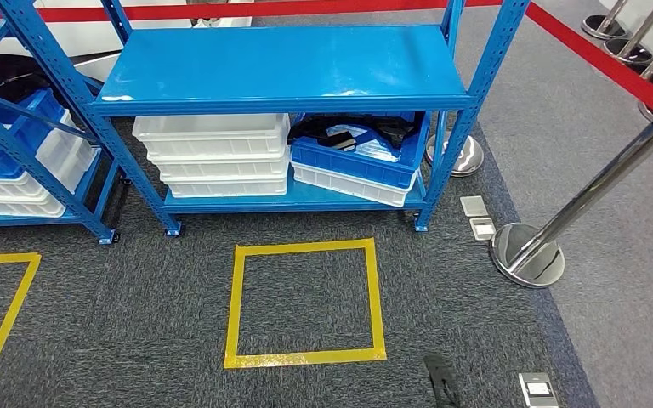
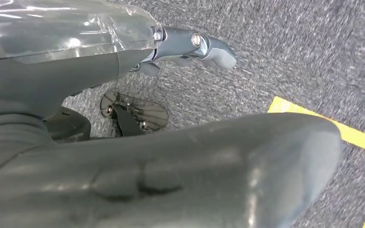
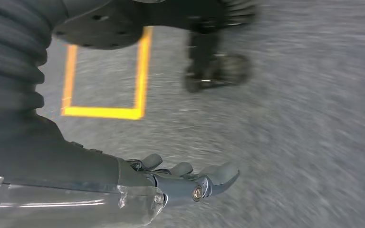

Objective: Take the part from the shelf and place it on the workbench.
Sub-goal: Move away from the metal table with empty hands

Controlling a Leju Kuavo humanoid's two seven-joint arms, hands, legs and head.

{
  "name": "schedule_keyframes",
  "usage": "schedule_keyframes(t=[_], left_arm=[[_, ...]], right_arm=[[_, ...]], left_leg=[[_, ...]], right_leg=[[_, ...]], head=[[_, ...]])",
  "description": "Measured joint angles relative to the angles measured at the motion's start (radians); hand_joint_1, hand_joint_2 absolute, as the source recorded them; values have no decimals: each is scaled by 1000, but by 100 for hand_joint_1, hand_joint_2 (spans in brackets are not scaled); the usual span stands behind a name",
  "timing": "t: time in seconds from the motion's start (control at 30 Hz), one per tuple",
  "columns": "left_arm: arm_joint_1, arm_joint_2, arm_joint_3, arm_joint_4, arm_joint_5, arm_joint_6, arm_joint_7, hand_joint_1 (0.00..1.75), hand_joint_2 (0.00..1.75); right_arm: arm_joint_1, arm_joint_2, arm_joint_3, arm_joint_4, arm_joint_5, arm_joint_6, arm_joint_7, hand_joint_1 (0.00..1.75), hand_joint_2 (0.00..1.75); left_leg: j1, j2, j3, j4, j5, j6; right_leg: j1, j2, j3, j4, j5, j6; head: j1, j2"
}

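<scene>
Facing a blue shelf, a yellow tape square lying on grey carpet before it. Holding black parts in a blue bin beside stacked white trays on the lower level. Hanging over carpet, left hand and right hand gripping nothing, fingers loosely extended.

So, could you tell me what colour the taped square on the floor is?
Yellow square, clearest in the head view.

L hand & R hand down, empty, fingers extended.
</scene>
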Motion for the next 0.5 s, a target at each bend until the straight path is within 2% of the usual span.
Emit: schedule_keyframes(t=[0.07, 0.23, 0.5], left_arm=[[-4, 2, -5, -4, -9, -1, 10, 0, 175], [-17, 6, -23, -11, -34, -12, 32, 0, 175], [-36, 7, -40, -12, -74, -34, 52, 0, 175]], right_arm=[[-7, 0, 29, 53, 12, 17, 6, 0, 175], [-17, 0, 99, 142, 44, 39, 8, 0, 175], [-31, 0, 193, 202, 52, 49, 12, 0, 175]], left_leg=[[0, 0, 0, 0, 0, -1], [0, 0, 0, 0, 0, -2], [0, 0, 1, 0, 1, -2]], right_leg=[[0, 0, 0, 0, 0, 0], [0, 0, 0, 0, 0, -1], [0, 0, 1, 0, 0, -1]], head=[[0, 0], [0, 0], [0, 0]])
